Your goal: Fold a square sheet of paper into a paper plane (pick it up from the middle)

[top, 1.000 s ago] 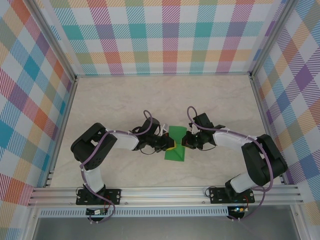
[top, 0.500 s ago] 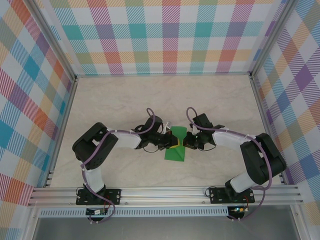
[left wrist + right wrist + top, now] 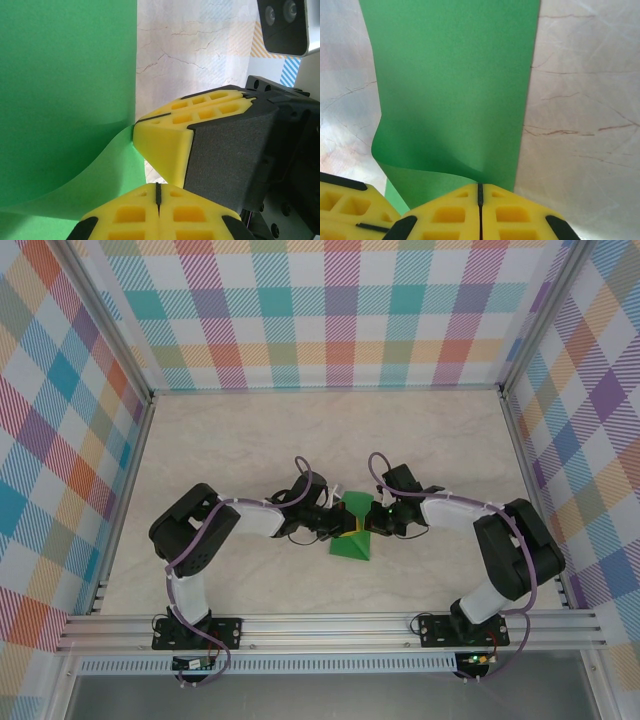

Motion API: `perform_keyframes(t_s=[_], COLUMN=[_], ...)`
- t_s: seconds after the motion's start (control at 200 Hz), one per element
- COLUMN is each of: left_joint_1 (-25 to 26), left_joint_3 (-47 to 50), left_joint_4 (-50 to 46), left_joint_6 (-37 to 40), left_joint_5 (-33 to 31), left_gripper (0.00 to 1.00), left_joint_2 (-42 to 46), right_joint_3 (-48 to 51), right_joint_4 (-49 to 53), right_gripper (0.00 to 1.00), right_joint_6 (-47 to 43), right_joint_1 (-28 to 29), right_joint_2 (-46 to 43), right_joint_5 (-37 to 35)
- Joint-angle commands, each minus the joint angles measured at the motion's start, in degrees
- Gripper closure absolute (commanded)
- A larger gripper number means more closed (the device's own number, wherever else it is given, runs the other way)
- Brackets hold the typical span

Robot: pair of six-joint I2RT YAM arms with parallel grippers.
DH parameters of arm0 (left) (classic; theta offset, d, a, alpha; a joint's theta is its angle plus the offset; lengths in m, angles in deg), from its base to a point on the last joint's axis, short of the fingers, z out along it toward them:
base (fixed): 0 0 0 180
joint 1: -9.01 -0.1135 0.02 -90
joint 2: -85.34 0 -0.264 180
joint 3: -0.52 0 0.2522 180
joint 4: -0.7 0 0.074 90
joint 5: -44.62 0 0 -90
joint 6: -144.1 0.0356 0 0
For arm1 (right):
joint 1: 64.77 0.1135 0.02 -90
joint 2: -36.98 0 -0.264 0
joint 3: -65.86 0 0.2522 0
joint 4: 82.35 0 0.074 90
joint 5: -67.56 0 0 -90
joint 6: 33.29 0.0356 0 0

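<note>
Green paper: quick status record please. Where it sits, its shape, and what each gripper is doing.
paper: green paper, mid-table, between the two grippers
shape: long strip, far part flat on the table, curled up where the grippers meet it
left gripper: shut, seemingly pinching the curled part
right gripper: shut, seemingly pinching it from the opposite side

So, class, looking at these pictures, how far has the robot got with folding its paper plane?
Done: the green paper is a narrow strip, seemingly folded once. In hand: the left gripper and right gripper are both shut at its middle, apparently pinching it, and its edge curls up there. Left: no pointed nose, wings or centre ridge yet, so most folds remain.
</note>
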State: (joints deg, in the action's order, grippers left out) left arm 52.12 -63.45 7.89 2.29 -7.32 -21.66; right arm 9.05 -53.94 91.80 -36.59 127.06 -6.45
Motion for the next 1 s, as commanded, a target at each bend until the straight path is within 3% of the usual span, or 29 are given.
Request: perform_keyframes(t_s=[0.0,0.995], left_joint_1=[0.8,0.8], left_joint_3=[-1.3,-2.3], left_joint_4=[-1.0,-2.5], left_joint_6=[0.7,2.1], left_joint_5=[0.3,0.0], left_gripper=[0.99,1.0], left_joint_2=[-0.9,-2.4], right_joint_3=[-1.5,-1.0], right_joint_4=[1.0,2.4], right_gripper=[0.93,0.93], right_joint_6=[-1.3,-0.7], right_joint_1=[0.0,0.0], right_joint_2=[0.6,0.5], right_joint_5=[-0.4,-0.7])
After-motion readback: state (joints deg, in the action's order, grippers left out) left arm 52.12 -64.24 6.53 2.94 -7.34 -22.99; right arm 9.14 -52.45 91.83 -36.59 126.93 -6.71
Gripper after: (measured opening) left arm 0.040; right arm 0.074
